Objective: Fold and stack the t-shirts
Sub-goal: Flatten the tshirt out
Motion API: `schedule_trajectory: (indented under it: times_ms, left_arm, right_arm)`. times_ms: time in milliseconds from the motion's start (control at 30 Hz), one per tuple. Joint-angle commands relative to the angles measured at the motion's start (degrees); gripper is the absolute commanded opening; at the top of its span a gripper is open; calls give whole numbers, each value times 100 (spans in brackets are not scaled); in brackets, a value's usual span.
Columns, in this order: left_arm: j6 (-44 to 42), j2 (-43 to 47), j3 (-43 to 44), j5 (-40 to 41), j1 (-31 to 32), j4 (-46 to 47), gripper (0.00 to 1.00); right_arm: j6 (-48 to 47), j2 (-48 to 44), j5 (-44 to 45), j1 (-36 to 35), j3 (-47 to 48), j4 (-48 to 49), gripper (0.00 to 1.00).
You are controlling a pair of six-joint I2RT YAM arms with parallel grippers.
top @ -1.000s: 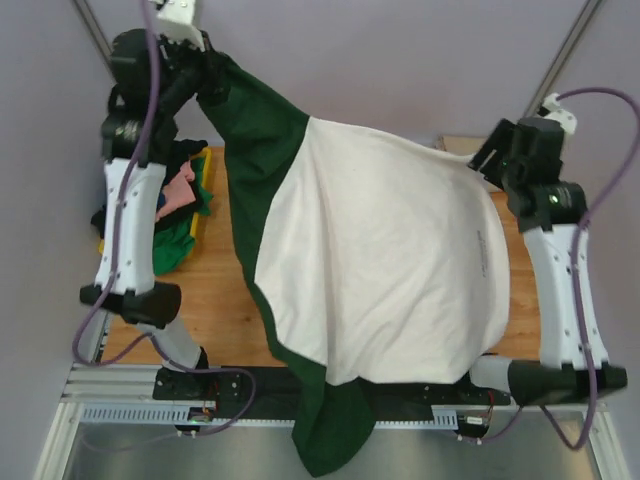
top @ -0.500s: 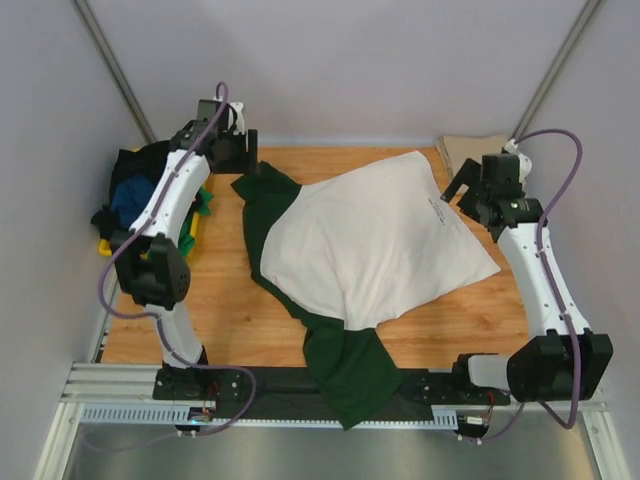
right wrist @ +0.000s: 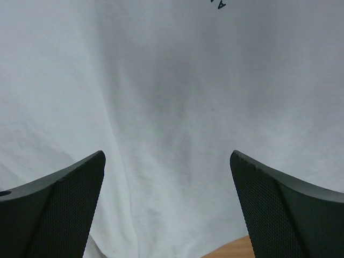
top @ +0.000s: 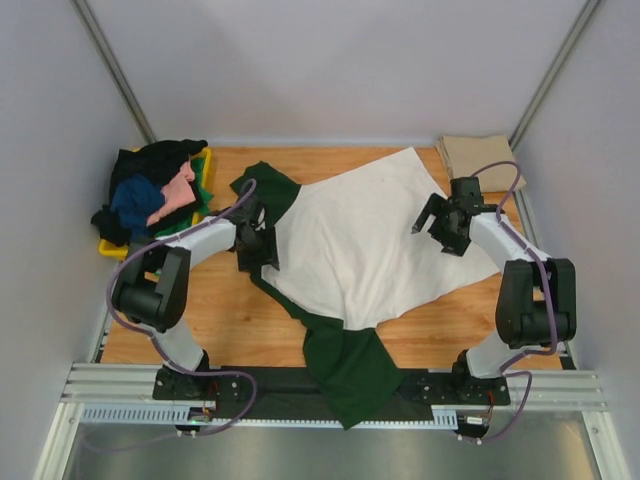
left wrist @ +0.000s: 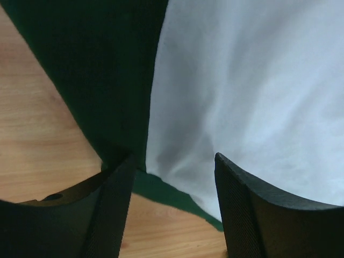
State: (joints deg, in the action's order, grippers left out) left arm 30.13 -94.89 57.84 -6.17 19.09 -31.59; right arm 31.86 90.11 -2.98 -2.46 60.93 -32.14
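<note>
I am working on the flattening step: the cream t-shirt is lying spread across the counter, side with small black lettering up and not yet folded. One dark green sleeve is reaching toward the far left. The other green sleeve is trailing off the near edge of the counter.

I am holding my left end effector open and low over the shirt's left side, right where the green sleeve cloth is meeting the cream body, with the seam running between my jaws. I am holding my right end effector open as well, wide, over the cream cloth near the shirt's right edge. Neither is gripping anything.

The cloth is showing soft ripples under both wrists, so I am judging that the next move calls for closing on a thin pinch at each side and drawing the shirt square, or bringing the sleeves inward for the first fold. The hanging sleeve is needing to come back onto the counter first, I think.

The tan t-shirt is sitting folded at the far right corner, likely the start of the stack. A heap of t-shirts is waiting in the yellow tray at the left
</note>
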Motion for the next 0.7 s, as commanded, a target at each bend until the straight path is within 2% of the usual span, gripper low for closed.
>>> schedule_trajectory:
  times_ms: [0,133,200,267,300,400,467,500,567,600,667]
  left_arm:
    - [345,-509,393,-60,51,699,68]
    - [213,-1390,1157,563,42,260,68]
    - [-23,-1924,1640,609,16,-108,66]
    - [-86,-2260,2509,933,7,-486,66]
    - [-173,-2619,3243,1221,-11,-993,66]
    - [-506,-3322,4337,1513,-186,-1680,66]
    - [-736,-3754,5645,1654,-335,-2268,67]
    - [-928,-4261,6659,1715,-519,-2507,68]
    - [-1079,-4790,7728,1611,-722,-2956,68]
    - [-1192,-5202,8577,1585,-923,-3254,68]
    - [-1246,-5390,9085,1375,-1135,-3379,69]
  right_arm:
    - [58,261,-229,-18,139,349,100]
    - [119,481,-185,-18,-80,410,100]
    - [180,578,-272,-18,-221,515,100]
    - [356,613,-536,-53,-537,761,100]
    - [417,631,-624,-88,-660,840,100]
    - [812,543,-905,-368,-1152,1209,100]
    - [1189,447,-1151,-762,-1478,1561,100]
    - [1330,420,-1187,-904,-1539,1631,100]
    - [1585,333,-1274,-1438,-1610,1850,100]
    - [1796,315,-1301,-1633,-1567,1913,100]
    - [1842,280,-1258,-2072,-1270,1791,100]
